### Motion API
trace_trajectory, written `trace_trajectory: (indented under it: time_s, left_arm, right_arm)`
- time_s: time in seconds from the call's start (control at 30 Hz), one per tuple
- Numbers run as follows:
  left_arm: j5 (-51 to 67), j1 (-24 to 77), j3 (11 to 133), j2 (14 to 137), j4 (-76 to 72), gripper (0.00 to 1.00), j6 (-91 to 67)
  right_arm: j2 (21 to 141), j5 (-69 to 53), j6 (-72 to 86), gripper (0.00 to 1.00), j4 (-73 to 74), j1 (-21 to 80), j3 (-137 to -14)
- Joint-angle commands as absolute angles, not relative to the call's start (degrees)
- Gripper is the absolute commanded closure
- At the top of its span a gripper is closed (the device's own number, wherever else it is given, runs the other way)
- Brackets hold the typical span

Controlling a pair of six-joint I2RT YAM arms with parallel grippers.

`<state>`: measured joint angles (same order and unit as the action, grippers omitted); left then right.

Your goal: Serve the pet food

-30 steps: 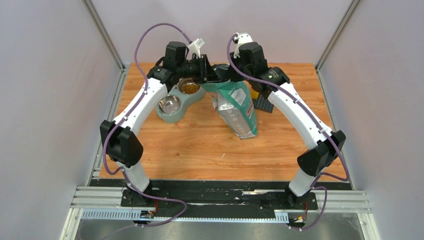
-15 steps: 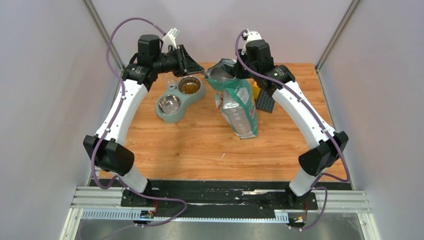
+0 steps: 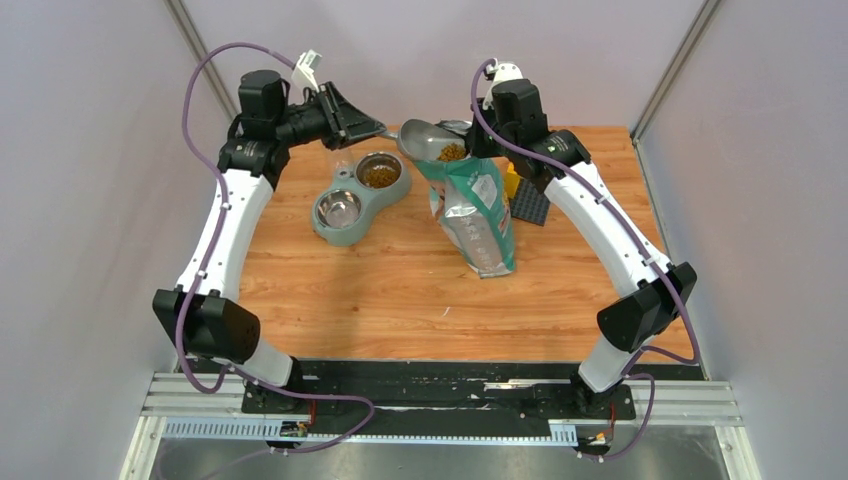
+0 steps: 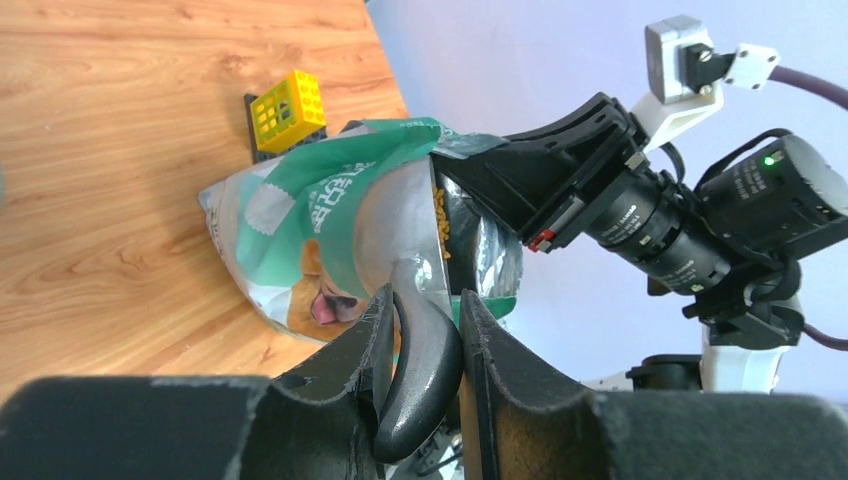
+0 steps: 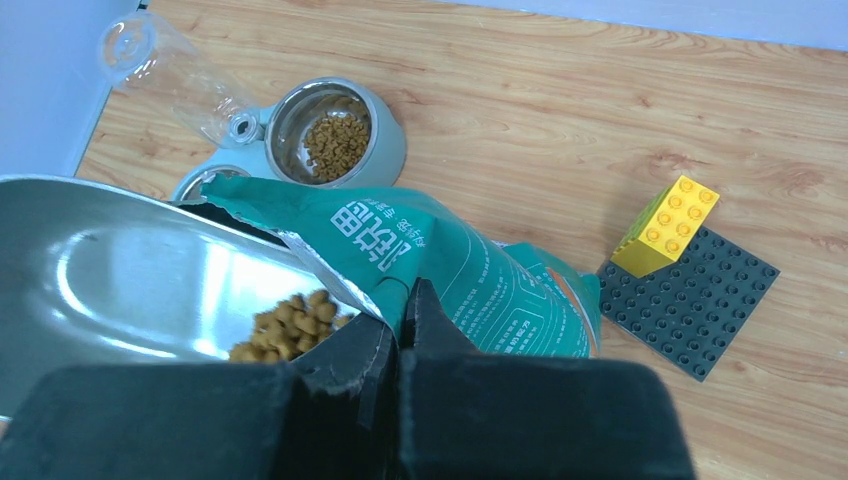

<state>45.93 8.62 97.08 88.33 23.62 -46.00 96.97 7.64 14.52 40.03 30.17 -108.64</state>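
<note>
My left gripper point(image 3: 372, 127) point(image 4: 425, 302) is shut on the dark handle of the grey metal scoop point(image 3: 428, 140) point(image 5: 120, 280). The scoop hangs just over the bag's open mouth with a small heap of pet food point(image 3: 451, 152) point(image 5: 288, 326) in it. More pet food point(image 3: 380, 174) point(image 5: 337, 142) lies in the far bowl of the grey-green double feeder point(image 3: 322, 232). The green-and-white bag point(image 3: 480, 215) point(image 4: 320, 205) point(image 5: 450, 265) stands upright. My right gripper point(image 3: 470, 148) point(image 5: 400, 312) is shut on its top rim.
The feeder's near bowl point(image 3: 338, 210) is empty steel. A clear bottle point(image 5: 170, 65) is attached at the feeder's back. A yellow brick point(image 3: 511, 184) point(image 5: 665, 225) sits on a dark studded baseplate point(image 3: 529, 208) point(image 5: 700, 300) right of the bag.
My left arm has drawn back to the left, pulling the scoop out of the bag's mouth with pet food in it. The right gripper has kept hold of the bag's rim.
</note>
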Motion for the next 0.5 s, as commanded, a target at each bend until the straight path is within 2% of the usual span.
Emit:
trace_trajectory:
  time_s: [0.0, 0.47]
  left_arm:
    - [45.2, 5.1, 95.9, 84.2, 18.9, 1.0, -47.6]
    - [46.2, 2.2, 91.4, 82.4, 14.2, 1.0, -53.0]
  right_arm:
    - [94.3, 10.0, 14.7, 1.0, 35.4, 28.5, -110.6]
    - [94.2, 10.4, 14.9, 1.0, 35.5, 28.5, -110.9]
